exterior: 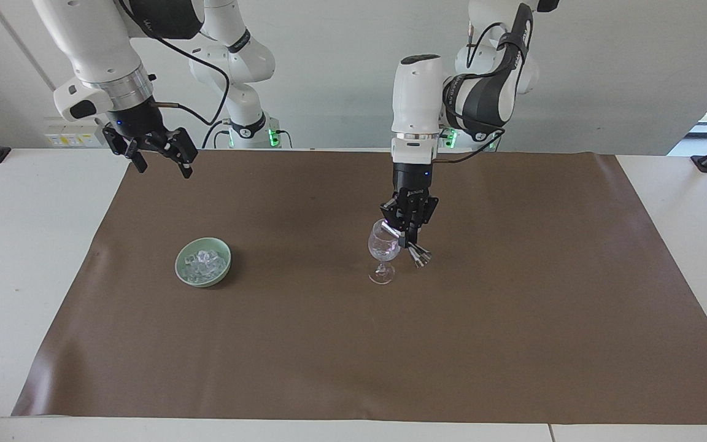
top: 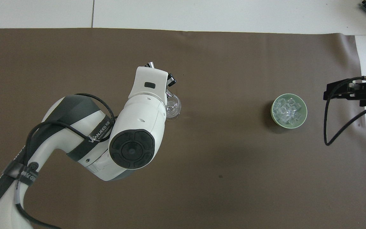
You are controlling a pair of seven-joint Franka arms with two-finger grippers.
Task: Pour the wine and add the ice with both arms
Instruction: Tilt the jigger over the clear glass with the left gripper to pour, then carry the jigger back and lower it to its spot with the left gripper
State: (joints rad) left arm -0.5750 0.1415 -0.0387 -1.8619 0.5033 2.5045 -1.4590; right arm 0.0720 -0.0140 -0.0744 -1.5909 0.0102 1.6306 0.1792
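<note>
While our left hand [exterior: 413,242] hangs just beside the glass [exterior: 383,248] rim, holding a metal tool, our right hand [exterior: 158,155] waits wide open over the mat [exterior: 513,319] edge; ice [exterior: 204,263] sits in the bowl [exterior: 202,279] below-forward of it, open mat all around.

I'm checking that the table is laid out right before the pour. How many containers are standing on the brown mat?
2. A pale green bowl of ice stands toward the right arm's end of the table; a clear stemmed glass stands mid-mat, under the left end effector. No bottle is visible.
</note>
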